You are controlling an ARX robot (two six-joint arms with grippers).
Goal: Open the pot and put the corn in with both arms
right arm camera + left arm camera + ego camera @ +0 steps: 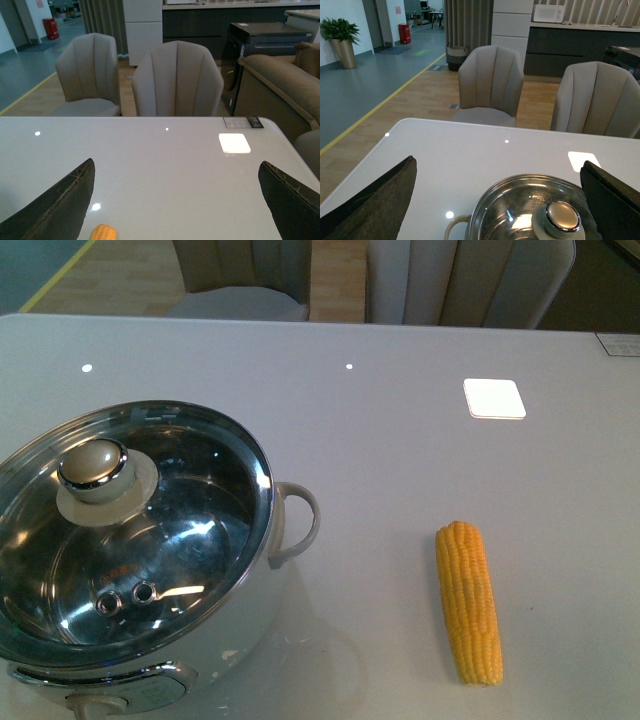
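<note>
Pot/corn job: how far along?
Done: nothing. The lid is on the pot; the corn lies on the table to the pot's right. In hand: nothing; the left gripper and right gripper are open and empty. To do: lift the lid, grasp the corn, put it in.

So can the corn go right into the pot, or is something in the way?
No, the glass lid is on the pot, covering its bowl. Nothing else visible lies between the corn and the pot.
</note>
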